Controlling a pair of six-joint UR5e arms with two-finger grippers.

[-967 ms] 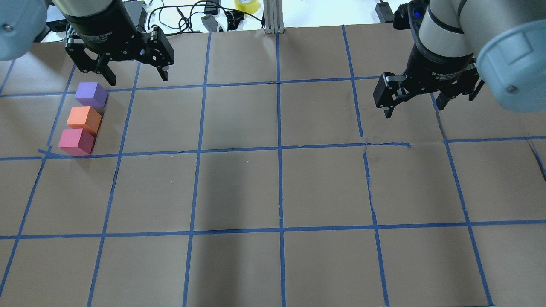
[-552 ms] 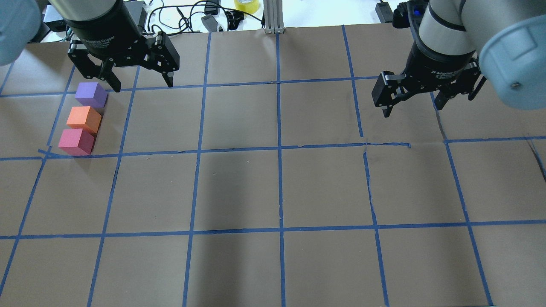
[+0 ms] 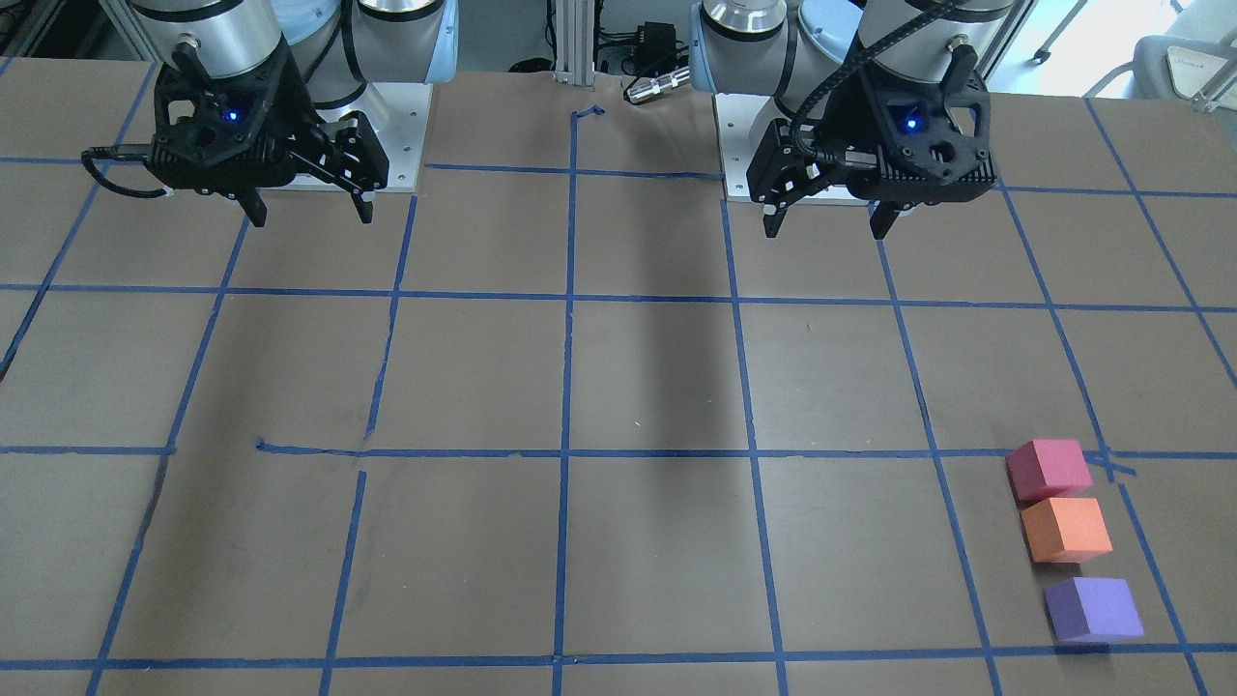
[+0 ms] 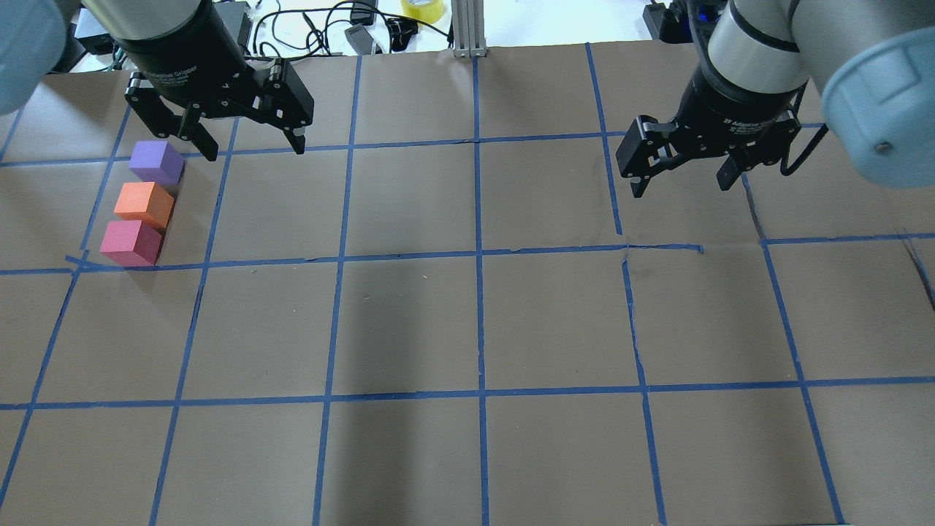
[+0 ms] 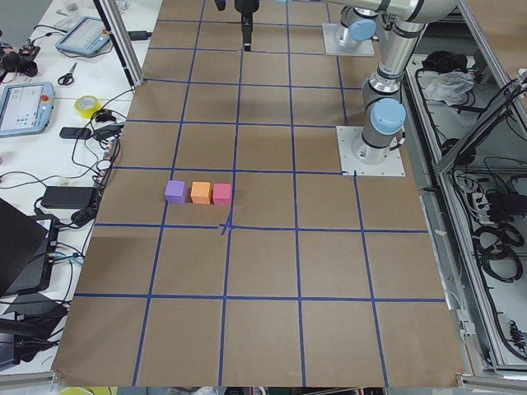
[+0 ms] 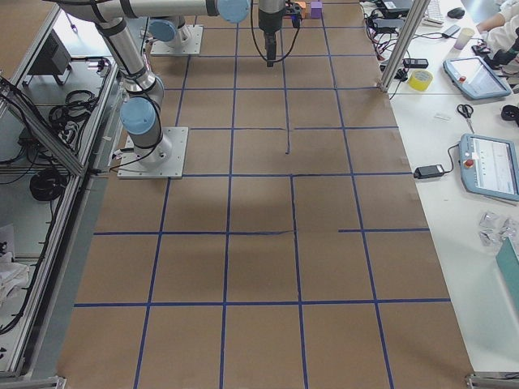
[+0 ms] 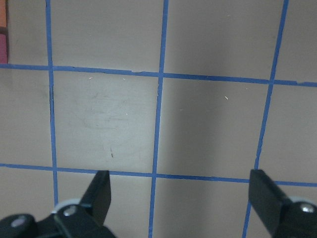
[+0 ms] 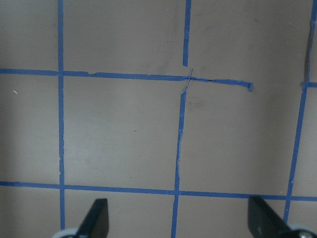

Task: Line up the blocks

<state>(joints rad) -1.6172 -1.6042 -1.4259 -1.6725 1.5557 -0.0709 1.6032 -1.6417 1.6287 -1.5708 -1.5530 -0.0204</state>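
Covering the whole bench (image 4: 409, 321) is brown paper marked into large squares with blue tape lines (image 4: 478, 321). One line on the right half is torn and misaligned, and a soft shadow band crosses the middle.

Three small foam cubes sit in one square on the bench's left half, close to the far edge. They form a short row running from that edge towards the robot. The purple foam cube (image 4: 155, 161) is farthest out, the orange foam cube (image 4: 143, 204) is in the middle, and the pinkish-red foam cube (image 4: 130, 242) is nearest the robot. Orange and pinkish-red look to be touching; purple sits just beside orange.

The left claw (image 4: 256, 152) hangs above the bench with its fingers spread apart, holding nothing and clear of the cubes. The right claw (image 4: 681, 190) hangs over the right half, also spread apart and empty.

Beyond the far edge is a white worktop with tangled black cables (image 4: 307, 25), a yellow tape roll (image 4: 424, 9), a pair of scissors (image 5: 67, 76) and grey handheld control tablets (image 5: 25, 107). An aluminium post (image 4: 467, 29) rises at the middle of that edge.
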